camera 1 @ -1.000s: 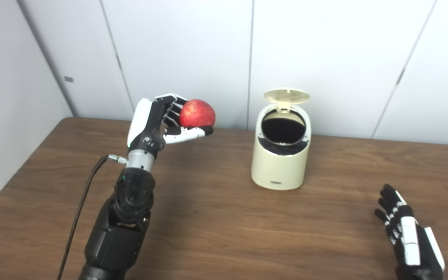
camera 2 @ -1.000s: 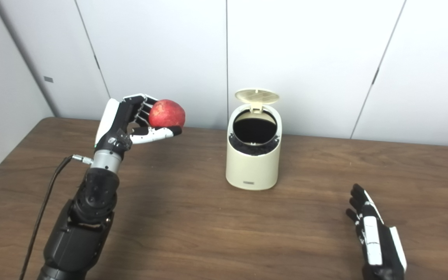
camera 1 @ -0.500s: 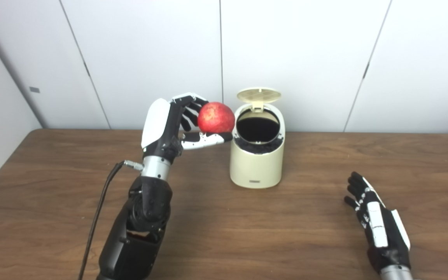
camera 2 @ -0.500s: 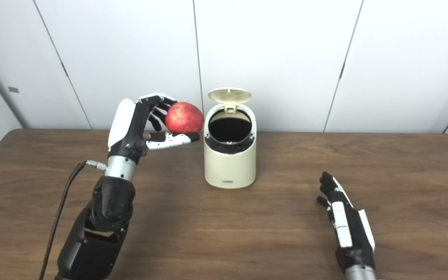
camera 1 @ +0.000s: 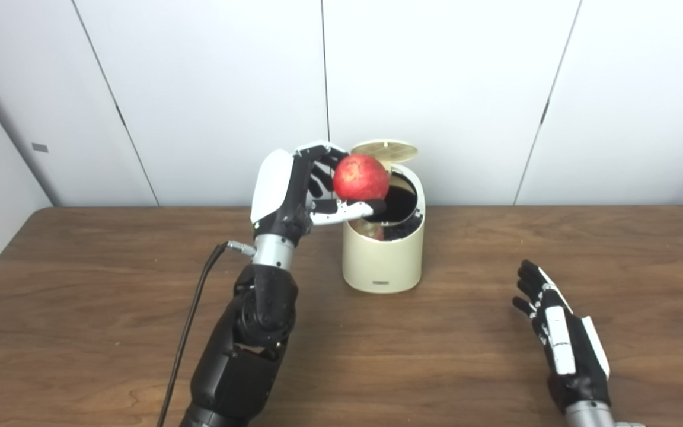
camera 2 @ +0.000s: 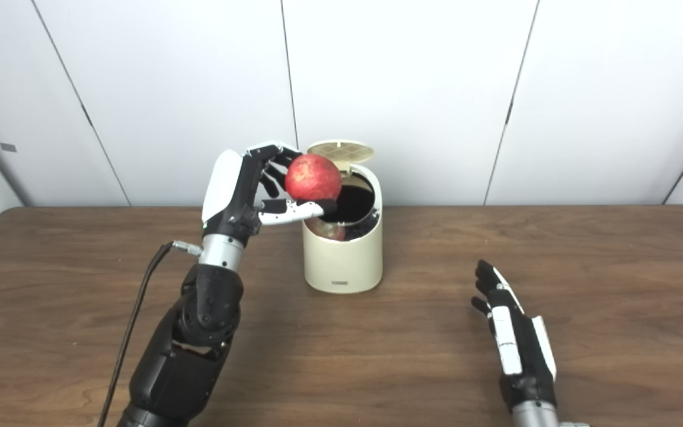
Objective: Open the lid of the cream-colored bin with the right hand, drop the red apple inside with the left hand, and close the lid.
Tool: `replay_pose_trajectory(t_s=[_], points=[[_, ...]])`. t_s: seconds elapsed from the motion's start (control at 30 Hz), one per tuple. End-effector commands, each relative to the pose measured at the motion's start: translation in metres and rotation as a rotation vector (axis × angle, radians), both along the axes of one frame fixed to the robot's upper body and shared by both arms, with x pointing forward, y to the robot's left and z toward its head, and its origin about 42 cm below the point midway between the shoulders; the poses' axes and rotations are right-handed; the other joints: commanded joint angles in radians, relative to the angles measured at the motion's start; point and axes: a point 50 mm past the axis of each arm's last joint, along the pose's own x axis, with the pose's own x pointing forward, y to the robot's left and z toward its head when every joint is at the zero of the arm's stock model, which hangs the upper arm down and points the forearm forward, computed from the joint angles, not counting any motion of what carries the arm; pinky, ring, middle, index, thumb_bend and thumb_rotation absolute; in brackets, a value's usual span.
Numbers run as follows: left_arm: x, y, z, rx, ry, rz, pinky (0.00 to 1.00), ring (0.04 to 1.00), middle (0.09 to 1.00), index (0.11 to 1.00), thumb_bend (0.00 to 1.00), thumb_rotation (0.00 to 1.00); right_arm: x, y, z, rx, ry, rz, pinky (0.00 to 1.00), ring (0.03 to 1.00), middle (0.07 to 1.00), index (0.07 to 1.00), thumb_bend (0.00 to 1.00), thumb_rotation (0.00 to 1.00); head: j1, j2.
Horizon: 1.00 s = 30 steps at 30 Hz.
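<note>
The brown worktop (camera 1: 80,332) carries the cream-colored bin (camera 1: 383,261), its lid (camera 1: 386,150) standing open at the back. Left of the bin, the left hand (camera 1: 294,193) clasps the red apple (camera 1: 360,178) above the bin's left rim. Right of the bin, the right hand (camera 1: 561,341) rests empty, fingers apart.

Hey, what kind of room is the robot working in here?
Probably a lab or office test space: a bare wooden table against plain white wall panels, with only a small cream-colored bin set out on it.
</note>
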Motion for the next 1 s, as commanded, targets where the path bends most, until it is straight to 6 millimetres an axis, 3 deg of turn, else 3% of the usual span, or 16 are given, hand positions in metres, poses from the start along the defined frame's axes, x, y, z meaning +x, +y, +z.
replay_pose_trajectory(t_s=[0.0,0.43,0.63,0.83,0.97], points=[[0.006,-0.010,0.026,0.003,-0.105,-0.011,0.34,0.425,0.546,0.507,0.47,0.00,0.002,0.007,0.003,0.014,-0.040,0.005,0.86,0.925,0.914,0.895,0.58,1.00,-0.001,0.001],[0.012,-0.021,0.019,0.008,-0.081,0.002,0.32,0.408,0.504,0.525,0.47,0.00,0.002,0.009,0.007,0.024,-0.049,0.002,0.86,0.920,0.912,0.895,0.57,0.99,-0.003,0.009],[0.014,-0.022,0.013,0.034,-0.060,0.028,0.33,0.414,0.538,0.518,0.47,0.00,0.001,0.008,0.009,0.015,-0.050,-0.006,0.86,0.918,0.910,0.897,0.60,1.00,-0.002,0.011],[0.018,-0.024,0.005,0.144,-0.051,0.067,0.33,0.425,0.515,0.528,0.47,0.00,0.001,0.008,0.010,0.010,-0.059,-0.001,0.85,0.904,0.899,0.893,0.62,0.99,-0.003,0.015],[0.021,-0.028,-0.001,0.228,-0.063,0.080,0.34,0.458,0.573,0.522,0.47,0.00,0.000,0.009,0.011,0.012,-0.060,0.004,0.85,0.895,0.890,0.886,0.62,0.98,-0.006,0.014]])
